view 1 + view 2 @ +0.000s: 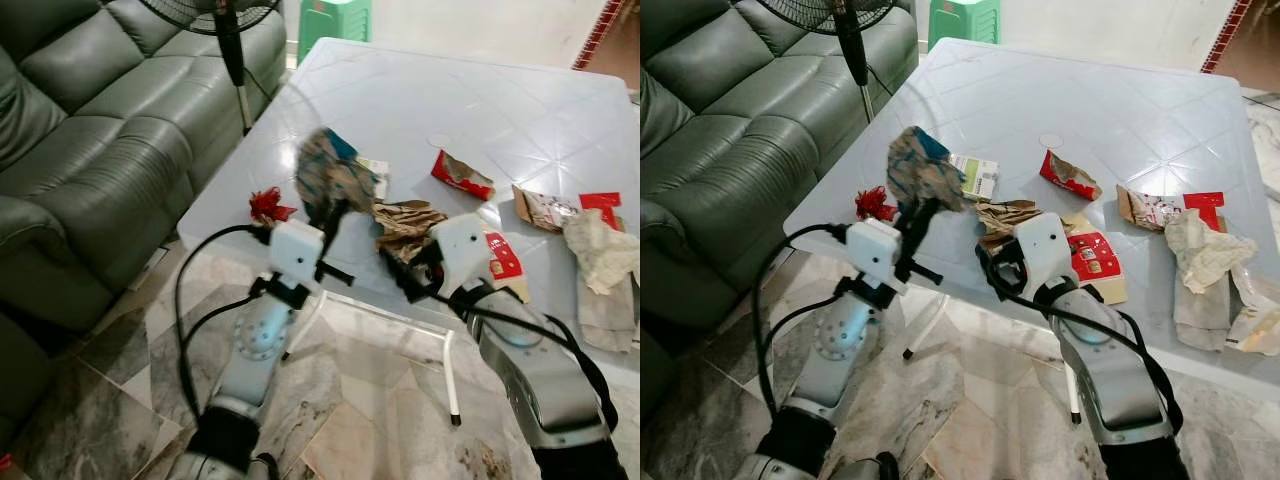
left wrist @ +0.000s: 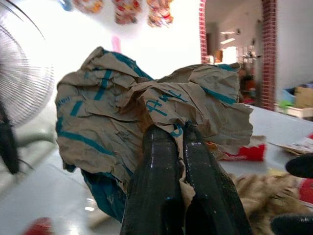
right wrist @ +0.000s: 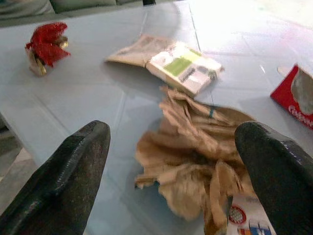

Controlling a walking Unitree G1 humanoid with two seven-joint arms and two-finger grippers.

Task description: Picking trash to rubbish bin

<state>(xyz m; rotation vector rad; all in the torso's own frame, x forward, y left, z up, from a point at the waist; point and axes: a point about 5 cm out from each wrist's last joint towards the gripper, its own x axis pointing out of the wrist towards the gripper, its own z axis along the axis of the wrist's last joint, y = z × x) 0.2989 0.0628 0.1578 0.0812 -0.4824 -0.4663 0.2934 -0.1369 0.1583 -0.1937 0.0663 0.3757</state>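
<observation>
Left wrist view: we see left gripper [image 2: 178,147] fingers pinched on bag [image 2: 146,122], light, soft. Right gripper [image 3: 171,161] fingers wide apart around brown paper [image 3: 195,152] on tabletop [image 3: 88,98]; grab its bunched middle.

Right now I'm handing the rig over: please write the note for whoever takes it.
Left tool: shut on the crumpled brown-and-teal paper bag, lifted above the table.
Right tool: open, poised around the crumpled brown paper, not yet gripping.
On the table: red wrapper, leaflet, red carton, crumpled paper and packaging.
Nothing binned yet; no bin seen.
</observation>
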